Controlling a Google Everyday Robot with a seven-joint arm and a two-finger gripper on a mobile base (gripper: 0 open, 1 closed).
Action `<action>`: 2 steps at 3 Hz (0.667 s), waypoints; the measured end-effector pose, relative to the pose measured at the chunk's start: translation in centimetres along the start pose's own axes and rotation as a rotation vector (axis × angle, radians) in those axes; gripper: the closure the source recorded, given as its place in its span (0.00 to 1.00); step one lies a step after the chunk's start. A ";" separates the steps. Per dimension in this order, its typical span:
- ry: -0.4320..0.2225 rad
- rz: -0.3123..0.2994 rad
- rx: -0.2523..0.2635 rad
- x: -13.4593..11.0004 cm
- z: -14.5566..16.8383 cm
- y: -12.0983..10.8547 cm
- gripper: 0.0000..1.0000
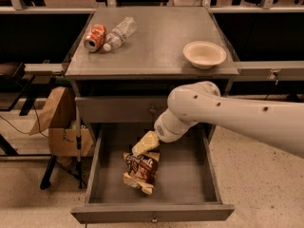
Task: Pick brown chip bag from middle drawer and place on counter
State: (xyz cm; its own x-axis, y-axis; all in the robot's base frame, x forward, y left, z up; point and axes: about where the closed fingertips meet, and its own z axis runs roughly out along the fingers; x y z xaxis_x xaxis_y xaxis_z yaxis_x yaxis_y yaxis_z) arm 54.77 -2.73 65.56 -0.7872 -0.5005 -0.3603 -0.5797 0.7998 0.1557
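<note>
looks like a robot lab or office workroom. the gripper hangs in the open middle drawer of a grey metal cabinet. left of the gripper sit a cardboard box and a paper bag on speckled hard floor.

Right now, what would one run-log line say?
bag: lying on drawer floor | gripper: in drawer, at bag's far end | counter: bag not yet placed

Smooth plastic hand by crinkly brown chip bag in matt metal middle drawer.
</note>
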 end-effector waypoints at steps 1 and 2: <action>-0.024 0.134 -0.055 -1.2 6.6 -0.5 0.00; -0.026 0.296 -0.106 -1.6 15.5 -0.3 0.00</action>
State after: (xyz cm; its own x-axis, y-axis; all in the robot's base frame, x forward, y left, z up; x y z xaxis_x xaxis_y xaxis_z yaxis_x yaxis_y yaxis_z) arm 59.49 2.97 51.85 -0.9201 -0.2413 -0.3086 -0.3461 0.8699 0.3515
